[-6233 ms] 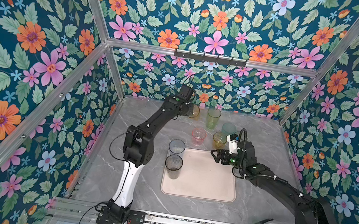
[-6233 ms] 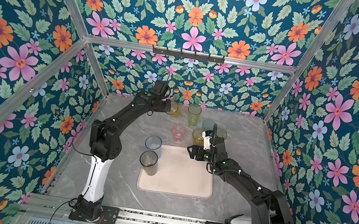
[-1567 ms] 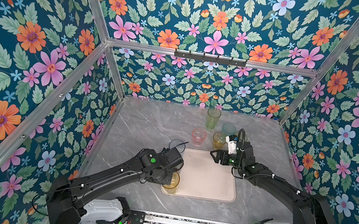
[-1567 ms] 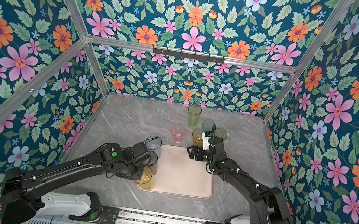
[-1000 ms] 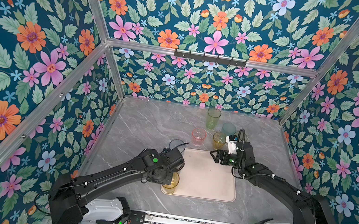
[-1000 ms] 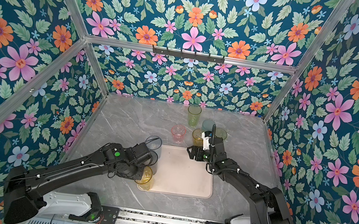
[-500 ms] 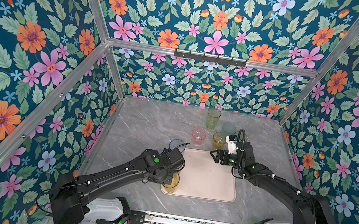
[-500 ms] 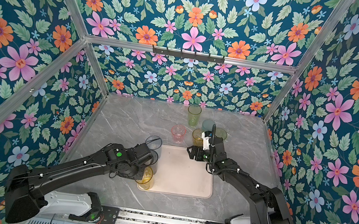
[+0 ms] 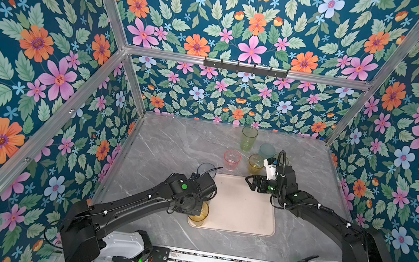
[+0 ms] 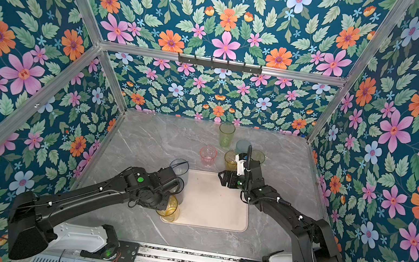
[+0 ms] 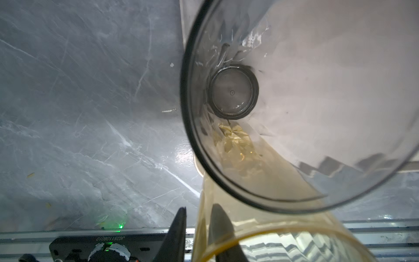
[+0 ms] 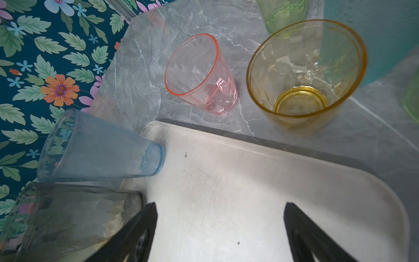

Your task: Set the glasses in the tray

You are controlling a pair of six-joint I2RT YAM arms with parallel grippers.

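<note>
The pale tray [image 9: 241, 208] [image 10: 214, 203] lies mid-table. A tall amber glass [image 9: 199, 215] [image 11: 249, 215] stands upright in its near-left corner. My left gripper [image 11: 199, 207] straddles that glass's rim, one finger inside and one outside, with a slim gap to the wall, so it is open. Beside it on the tray stand a smoky grey glass [image 11: 233, 93] [image 12: 68, 217] and a pale blue glass [image 9: 206, 169] [image 12: 97, 149]. My right gripper [image 9: 250, 181] [image 12: 220, 205] hovers wide open over the tray's far edge, holding nothing.
Behind the tray on the marble stand a pink glass [image 9: 231, 159] [image 12: 199, 74], a short amber glass [image 9: 255, 164] [image 12: 303, 74], a tall green glass [image 9: 248, 139] and a teal glass [image 9: 267, 150]. Another green glass [image 10: 257, 156] sits behind my right wrist. Floral walls enclose three sides.
My left arm brought the tall amber glass from the back of the table to the tray's near-left corner, and its jaws have just parted from the rim. The right arm has stayed put.
</note>
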